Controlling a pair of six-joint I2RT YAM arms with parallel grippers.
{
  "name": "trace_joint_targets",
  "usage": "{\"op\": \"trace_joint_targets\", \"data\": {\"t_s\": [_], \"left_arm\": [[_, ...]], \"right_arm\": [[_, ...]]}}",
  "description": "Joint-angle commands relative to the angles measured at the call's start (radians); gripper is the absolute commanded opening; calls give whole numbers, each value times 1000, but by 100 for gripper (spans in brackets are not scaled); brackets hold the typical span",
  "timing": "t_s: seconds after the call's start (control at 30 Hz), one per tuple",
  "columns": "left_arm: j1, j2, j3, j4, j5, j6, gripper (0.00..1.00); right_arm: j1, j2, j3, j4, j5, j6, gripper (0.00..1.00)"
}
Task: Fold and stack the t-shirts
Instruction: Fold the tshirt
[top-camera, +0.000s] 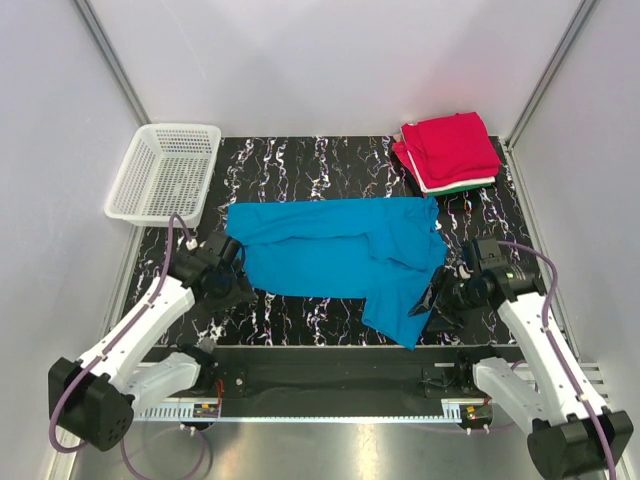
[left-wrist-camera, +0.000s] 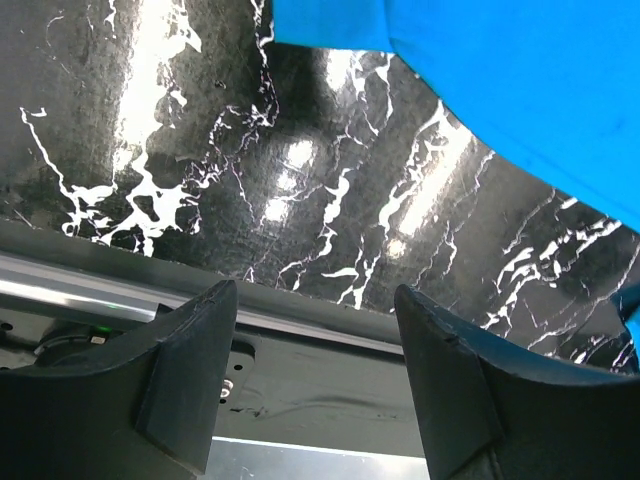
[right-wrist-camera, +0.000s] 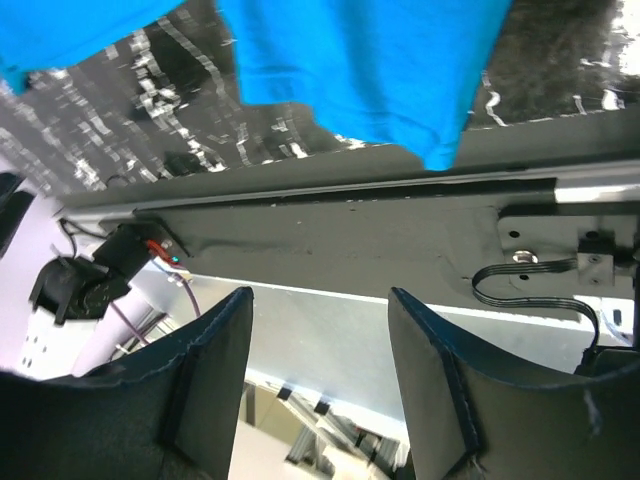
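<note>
The bright blue t-shirt (top-camera: 340, 250) lies partly folded across the middle of the black marble table, one end hanging toward the front edge. It also shows in the left wrist view (left-wrist-camera: 500, 90) and the right wrist view (right-wrist-camera: 350, 60). A stack of folded shirts, red on top (top-camera: 450, 148) with green and white edges below, sits at the back right. My left gripper (top-camera: 235, 280) is open and empty just left of the blue shirt (left-wrist-camera: 315, 330). My right gripper (top-camera: 440, 300) is open and empty at the shirt's right side (right-wrist-camera: 320, 340).
A white plastic mesh basket (top-camera: 165, 170) stands at the back left, on the table. The table's front rail (top-camera: 330, 355) runs below the shirt. White walls enclose the table on three sides.
</note>
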Motion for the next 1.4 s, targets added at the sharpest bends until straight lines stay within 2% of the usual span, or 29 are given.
{"op": "trace_joint_targets", "data": {"t_s": [0.0, 0.13, 0.33, 0.43, 0.6, 0.8, 1.37], "left_arm": [[14, -12, 22, 57, 42, 37, 70], [47, -29, -2, 76, 57, 53, 70], [171, 23, -29, 102, 108, 112, 70], [205, 107, -6, 139, 105, 142, 70], [215, 285, 73, 179, 96, 185, 67], [225, 400, 120, 237, 81, 204, 64], [319, 506, 67, 312, 79, 280, 60]], "right_arm": [[5, 53, -4, 19, 67, 29, 64], [5, 81, -7, 54, 157, 67, 64], [5, 135, -43, 94, 141, 77, 64], [5, 133, -37, 101, 130, 84, 64], [5, 148, -17, 98, 115, 81, 63], [5, 142, -8, 98, 105, 83, 63], [5, 210, 19, 105, 93, 54, 63]]}}
